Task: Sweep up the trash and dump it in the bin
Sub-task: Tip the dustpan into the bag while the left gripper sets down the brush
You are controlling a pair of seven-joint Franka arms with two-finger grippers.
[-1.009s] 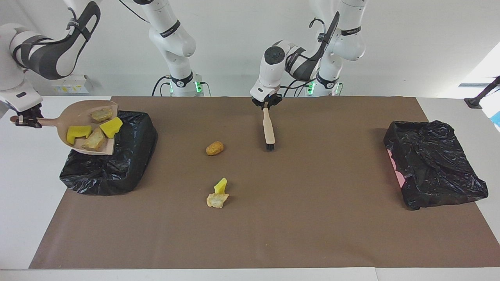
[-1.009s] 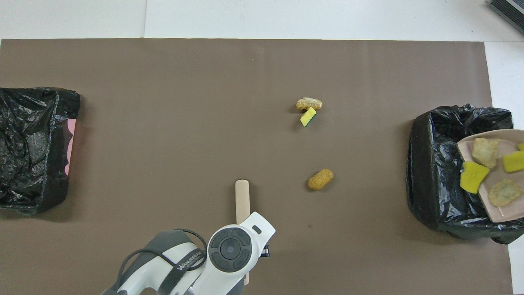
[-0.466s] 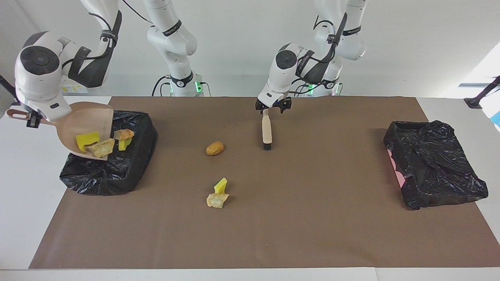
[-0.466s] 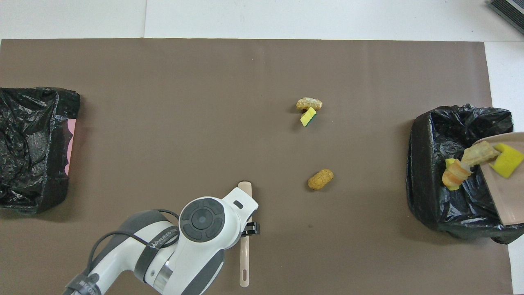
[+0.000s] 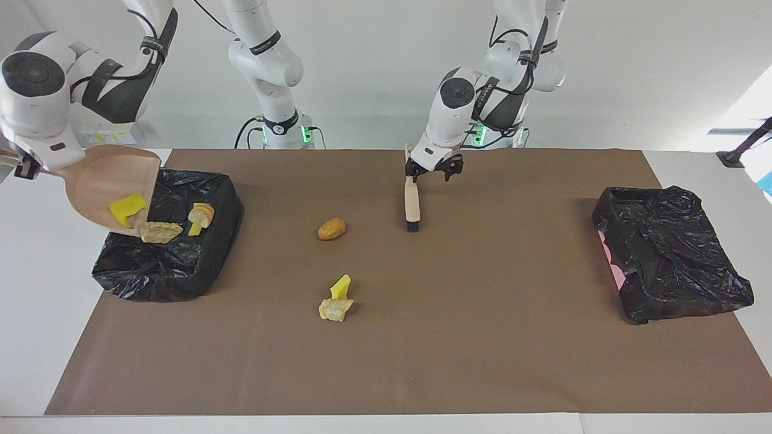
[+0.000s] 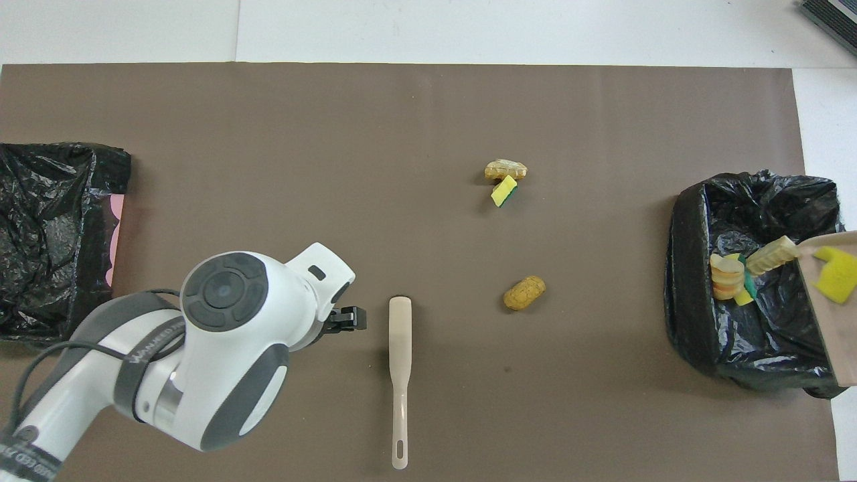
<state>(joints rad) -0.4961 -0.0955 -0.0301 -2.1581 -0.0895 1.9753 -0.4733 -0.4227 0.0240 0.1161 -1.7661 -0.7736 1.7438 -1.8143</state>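
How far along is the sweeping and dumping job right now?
About halfway. The right gripper holds the dustpan tipped over the bin; two scraps have dropped in, a bread lump and a yellow wedge sit at its lip. The brush lies on the mat, the open left gripper well up and off to its side. Left: three scraps on the mat.

Brown mat [image 5: 482, 337] covers white table [image 5: 30, 337]; white wall [image 5: 633, 72].

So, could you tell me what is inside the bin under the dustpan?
In the bin, an orange lump on a yellow wedge shows; anything deeper is covered by the dustpan.
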